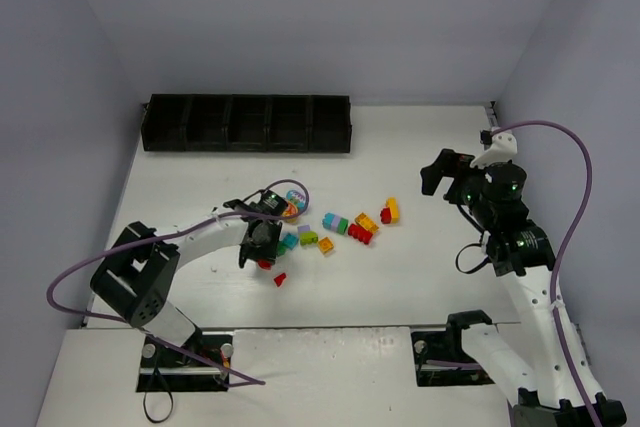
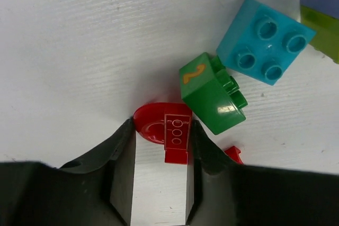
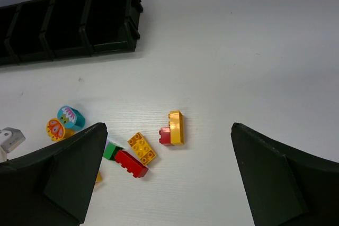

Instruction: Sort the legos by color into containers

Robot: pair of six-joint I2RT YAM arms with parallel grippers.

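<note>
The legos (image 1: 335,223) are scattered on the table (image 1: 430,137) around its middle, somewhat toward the near edge and left of centre. The containers (image 1: 247,145), one black tray of five compartments in a row, are set along the far edge toward the far left corner; only dark floor is made out inside them. One red rounded brick (image 2: 172,130) is clamped between the narrowed jaws of the left gripper (image 2: 161,128), down at the table. Just beside it one green brick (image 2: 212,99) is seen, marked with an orange "2", and one cyan four-stud brick (image 2: 262,41) is touching that. The right gripper (image 3: 168,128) is held wide apart; past its fingers one yellow-and-red brick (image 3: 176,125), one yellow brick (image 3: 141,147) and one long red brick (image 3: 131,163) are seen on the table.
</note>
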